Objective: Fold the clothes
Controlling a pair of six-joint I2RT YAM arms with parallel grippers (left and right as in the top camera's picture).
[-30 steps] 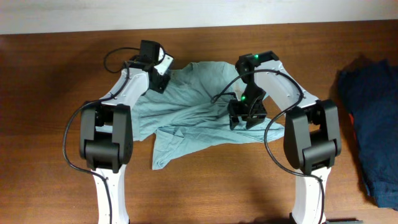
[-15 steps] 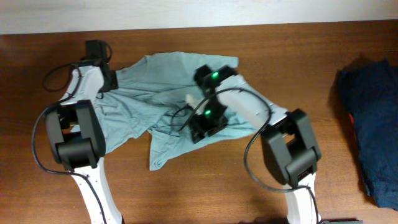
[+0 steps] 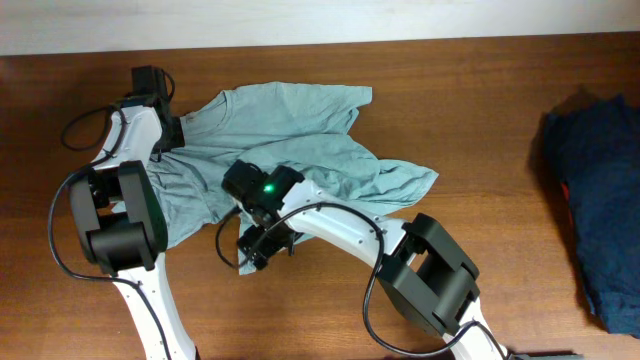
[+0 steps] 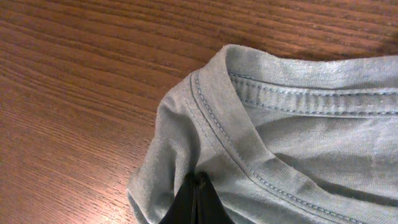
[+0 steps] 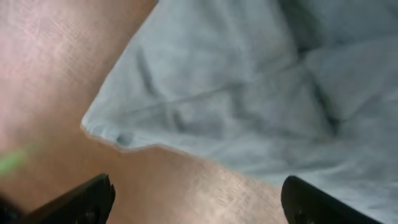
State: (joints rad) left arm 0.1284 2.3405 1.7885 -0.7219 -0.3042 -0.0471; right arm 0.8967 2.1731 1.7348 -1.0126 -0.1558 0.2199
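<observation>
Only left-wrist view: T-shirt (image 4: 311,155) collar stitching.

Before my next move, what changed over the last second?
The left end effector dragged the T-shirt leftward by its collar, spreading it. The right end effector swept left across it to the lower corner, opening. Left grip stays shut; navy garment unmoved.

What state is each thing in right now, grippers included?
T-shirt: lying rumpled and wrinkled on the table, not neatly folded.
left gripper: shut on the T-shirt's fabric just beside the collar.
right gripper: open, nothing between its fingers, by a hem corner of the T-shirt.
dark navy garment: heaped at the table's right edge, neither arm touching it.
</observation>
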